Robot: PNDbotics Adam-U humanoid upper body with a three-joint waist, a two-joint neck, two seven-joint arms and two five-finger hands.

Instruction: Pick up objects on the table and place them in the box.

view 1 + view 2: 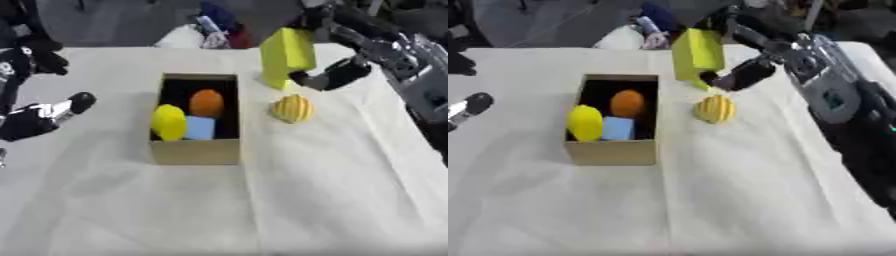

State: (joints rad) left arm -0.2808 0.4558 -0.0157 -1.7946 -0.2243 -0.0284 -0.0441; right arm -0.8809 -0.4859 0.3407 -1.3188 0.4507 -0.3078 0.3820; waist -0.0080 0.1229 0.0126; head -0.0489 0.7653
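An open cardboard box [194, 152] stands on the white cloth at the centre. Inside lie an orange ball [206, 102], a yellow oval fruit [169, 121] and a light blue cube [199, 128]. To the right of the box a yellow ribbed croissant rests on the cloth. My right hand [334, 75] is shut on a tall yellow block [287, 54], held tilted above the table just beyond the box's far right corner. My left hand [37, 120] hovers open at the left edge, holding nothing.
A heap of white and coloured items [203, 31] lies past the table's far edge. My right forearm [824, 85] crosses the right side of the table. The white cloth [262, 210] stretches in front of the box.
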